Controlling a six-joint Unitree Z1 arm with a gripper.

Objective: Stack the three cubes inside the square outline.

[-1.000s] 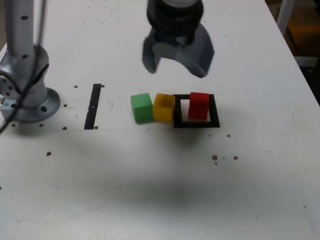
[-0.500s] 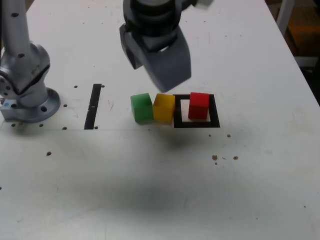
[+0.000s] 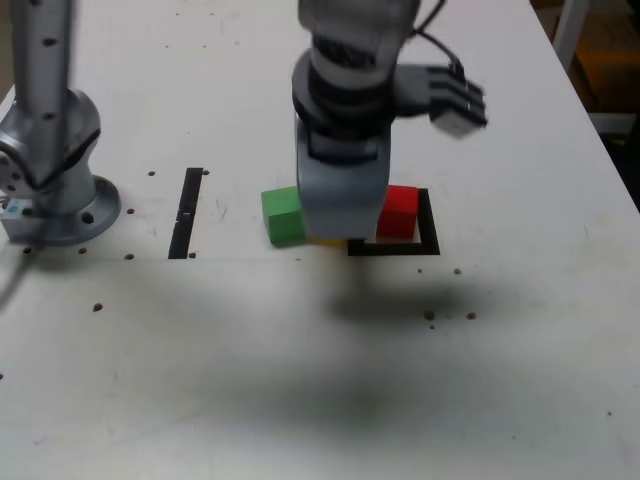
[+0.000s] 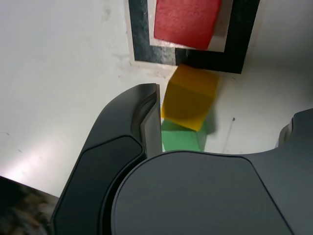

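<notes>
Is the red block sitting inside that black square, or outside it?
Inside. In the wrist view the red block sits on the white patch framed by the black square, border showing on its sides.

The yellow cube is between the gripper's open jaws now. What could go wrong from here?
1. The yellow cube touches the green cube, so a closing finger may push the green one or wedge against it.
2. It looks tilted in the wrist view, so the gripper may grip it skewed.
3. The red cube in the square outline is close and could be knocked.
</notes>
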